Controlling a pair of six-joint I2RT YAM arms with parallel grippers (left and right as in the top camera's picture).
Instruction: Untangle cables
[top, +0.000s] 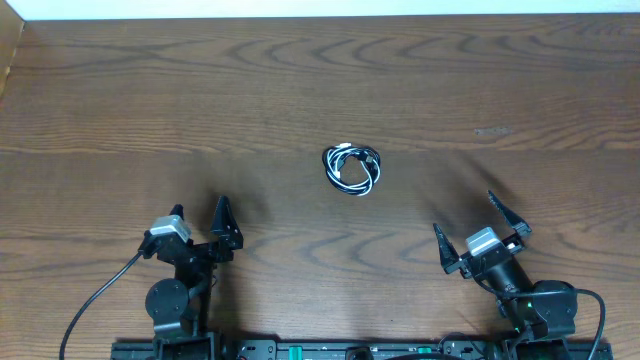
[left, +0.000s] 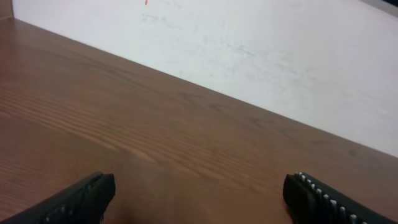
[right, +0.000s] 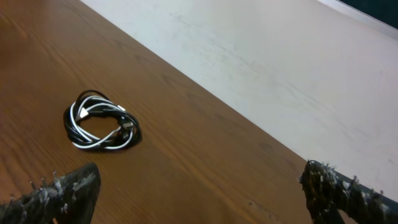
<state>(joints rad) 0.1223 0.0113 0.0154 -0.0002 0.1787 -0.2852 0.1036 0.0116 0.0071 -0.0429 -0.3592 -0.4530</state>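
Observation:
The cables (top: 345, 152) lie near the middle of the wooden table, a black cord and a white cord coiled together in one small ring. The right wrist view shows this bundle (right: 124, 127) ahead and to the left, with small plug ends inside the loop. My left gripper (top: 200, 210) rests near the front left of the table, far from the bundle. It is open and holds nothing (left: 199, 183). My right gripper (top: 464, 214) sits at the front right, also apart from the cables, with its fingers spread wide and nothing between them (right: 200, 171).
The brown wooden table (top: 300, 80) ends at a far edge against a white surface (top: 320, 8). Thick black wires (top: 95, 300) run from the arm bases at the front edge. Bare wood surrounds the bundle on all sides.

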